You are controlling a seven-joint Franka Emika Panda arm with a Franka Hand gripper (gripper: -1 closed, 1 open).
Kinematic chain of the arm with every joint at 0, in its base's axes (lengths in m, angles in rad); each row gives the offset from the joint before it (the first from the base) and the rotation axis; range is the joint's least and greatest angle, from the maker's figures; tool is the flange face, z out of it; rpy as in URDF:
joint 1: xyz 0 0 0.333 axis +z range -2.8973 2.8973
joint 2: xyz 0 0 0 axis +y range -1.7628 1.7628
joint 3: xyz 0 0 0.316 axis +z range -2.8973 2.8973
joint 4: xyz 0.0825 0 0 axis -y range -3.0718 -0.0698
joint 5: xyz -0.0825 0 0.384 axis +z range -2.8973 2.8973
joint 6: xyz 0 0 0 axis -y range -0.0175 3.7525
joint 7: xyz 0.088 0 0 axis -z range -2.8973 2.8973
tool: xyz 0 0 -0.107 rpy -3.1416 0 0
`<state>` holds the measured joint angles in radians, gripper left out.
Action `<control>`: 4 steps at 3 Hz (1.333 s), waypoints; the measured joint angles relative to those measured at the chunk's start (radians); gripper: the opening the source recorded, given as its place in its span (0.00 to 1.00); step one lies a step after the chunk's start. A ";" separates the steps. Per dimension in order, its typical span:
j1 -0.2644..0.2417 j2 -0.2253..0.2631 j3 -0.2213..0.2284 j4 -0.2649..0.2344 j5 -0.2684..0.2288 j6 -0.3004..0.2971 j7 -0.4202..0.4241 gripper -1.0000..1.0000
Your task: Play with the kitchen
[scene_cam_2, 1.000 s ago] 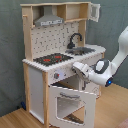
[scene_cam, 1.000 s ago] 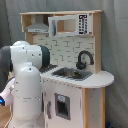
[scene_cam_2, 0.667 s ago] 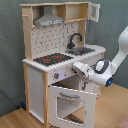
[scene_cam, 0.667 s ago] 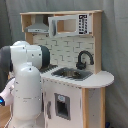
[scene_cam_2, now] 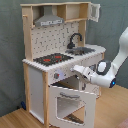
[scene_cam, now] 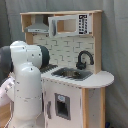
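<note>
White and pale wood kitchen (scene_cam_2: 47, 75), standing on a wooden floor (scene_cam_2: 12, 120) before a grey curtain (scene_cam_2: 10, 50); filling the middle of both exterior views. Tile-patterned back under a grey hood (scene_cam_2: 48, 20), with a small cupboard door (scene_cam_2: 94, 11) swung open at the top. Black hob (scene_cam_2: 52, 59) with red rings on the counter, nothing on it; beside it a grey sink (scene_cam: 72, 74) with a black faucet (scene_cam: 84, 59) behind, contents of the basin too dim to tell. Oven door (scene_cam_2: 70, 104) with window hanging open, tilted outward, cavity behind it dark. White arm (scene_cam: 25, 85) in the first exterior view's left foreground, hiding part of the counter. Gripper (scene_cam_2: 76, 69) just at the counter's front edge above the open oven; cannot tell whether fingers spread or closed.
</note>
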<state>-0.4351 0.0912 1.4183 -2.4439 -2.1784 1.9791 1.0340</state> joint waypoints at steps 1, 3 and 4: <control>0.004 0.000 0.060 0.019 0.006 -0.012 -0.092 1.00; 0.004 -0.002 0.125 0.114 0.003 -0.058 -0.270 1.00; 0.004 -0.003 0.168 0.169 -0.002 -0.097 -0.345 1.00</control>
<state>-0.4314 0.0877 1.5867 -2.2752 -2.1801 1.8824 0.6885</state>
